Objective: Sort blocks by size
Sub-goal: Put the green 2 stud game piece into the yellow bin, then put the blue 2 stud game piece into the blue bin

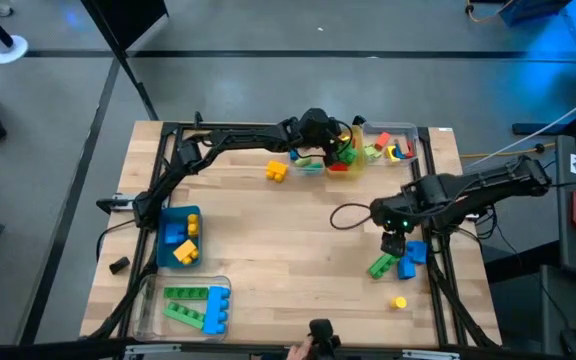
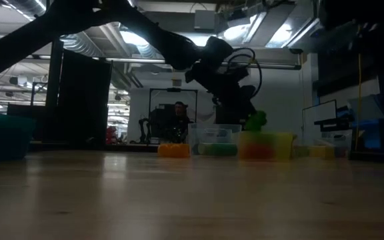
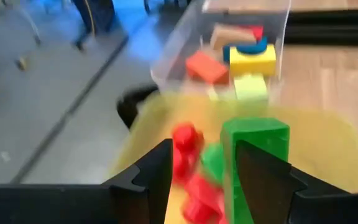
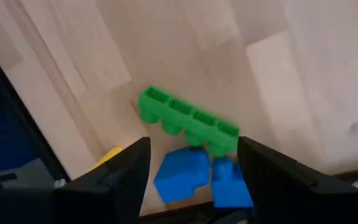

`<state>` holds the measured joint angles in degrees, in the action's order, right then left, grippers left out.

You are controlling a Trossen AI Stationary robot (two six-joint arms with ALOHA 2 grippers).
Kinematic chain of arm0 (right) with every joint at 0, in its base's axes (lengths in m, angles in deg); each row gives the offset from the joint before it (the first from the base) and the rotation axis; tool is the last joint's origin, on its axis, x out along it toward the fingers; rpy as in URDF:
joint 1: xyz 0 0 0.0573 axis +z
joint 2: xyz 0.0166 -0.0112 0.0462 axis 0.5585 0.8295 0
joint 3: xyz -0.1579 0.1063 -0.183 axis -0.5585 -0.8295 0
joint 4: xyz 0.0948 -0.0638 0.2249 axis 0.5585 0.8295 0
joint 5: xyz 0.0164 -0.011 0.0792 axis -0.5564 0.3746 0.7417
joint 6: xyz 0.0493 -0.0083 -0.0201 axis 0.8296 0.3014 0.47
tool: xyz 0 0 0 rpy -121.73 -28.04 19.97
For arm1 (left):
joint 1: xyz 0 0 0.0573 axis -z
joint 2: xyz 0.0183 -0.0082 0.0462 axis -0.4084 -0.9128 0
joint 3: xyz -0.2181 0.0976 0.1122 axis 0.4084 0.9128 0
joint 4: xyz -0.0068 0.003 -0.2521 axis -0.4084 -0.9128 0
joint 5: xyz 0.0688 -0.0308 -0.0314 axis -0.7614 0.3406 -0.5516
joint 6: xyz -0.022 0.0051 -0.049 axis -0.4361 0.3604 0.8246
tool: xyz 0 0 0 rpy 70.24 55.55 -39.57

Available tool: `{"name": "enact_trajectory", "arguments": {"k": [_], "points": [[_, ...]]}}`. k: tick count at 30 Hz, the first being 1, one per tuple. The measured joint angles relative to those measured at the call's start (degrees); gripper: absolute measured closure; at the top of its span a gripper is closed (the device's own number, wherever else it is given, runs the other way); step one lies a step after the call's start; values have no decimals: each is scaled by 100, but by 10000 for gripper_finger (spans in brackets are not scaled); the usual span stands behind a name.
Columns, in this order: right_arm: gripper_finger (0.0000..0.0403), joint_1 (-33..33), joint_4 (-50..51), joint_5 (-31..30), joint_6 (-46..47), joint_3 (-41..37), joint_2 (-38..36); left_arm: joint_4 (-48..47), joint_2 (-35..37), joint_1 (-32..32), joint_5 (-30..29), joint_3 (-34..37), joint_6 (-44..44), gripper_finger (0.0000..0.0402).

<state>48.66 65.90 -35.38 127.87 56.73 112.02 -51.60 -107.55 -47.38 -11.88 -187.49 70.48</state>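
Note:
My left gripper [image 1: 343, 150] [image 3: 204, 149] is open over a yellow bin [image 3: 328, 134] at the table's far middle. Red blocks [image 3: 185, 146] and green blocks lie in the bin. A green block [image 3: 257, 140] stands on end right beside one finger. My right gripper [image 1: 396, 243] [image 4: 192, 144] hangs open, pointing down, well above a long green block [image 4: 188, 121] and blue blocks [image 4: 182, 174] that lie on the table near its right edge. My left gripper has the upright green block's side [image 3: 232, 155] next to the inner face of one finger [image 3: 260, 180]. I cannot tell whether they touch. The other finger stands well apart from the block.
A clear bin [image 1: 393, 145] of small blocks stands beside the yellow bin. An orange block [image 1: 276, 171] lies on the table. A blue bin [image 1: 180, 238] and a clear bin [image 1: 183, 305] with long blocks stand at the near left. A small yellow block [image 1: 399, 301] lies at the near right.

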Motion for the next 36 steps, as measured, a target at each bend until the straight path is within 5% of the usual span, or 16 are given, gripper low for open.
{"name": "enact_trajectory", "arguments": {"k": [4,15,27,36], "points": [[162,462,-34,-59,664,0,0,-286,0,89,-17,2,764,242],[162,1501,-123,-218,2678,0,3,-244,22,179,-107,-176,1212,242],[162,2604,-101,-503,5343,2,918,-435,31,825,-85,-315,839,243],[162,3031,-104,-348,6027,2,1307,-697,28,1185,-92,-315,355,243]]}}
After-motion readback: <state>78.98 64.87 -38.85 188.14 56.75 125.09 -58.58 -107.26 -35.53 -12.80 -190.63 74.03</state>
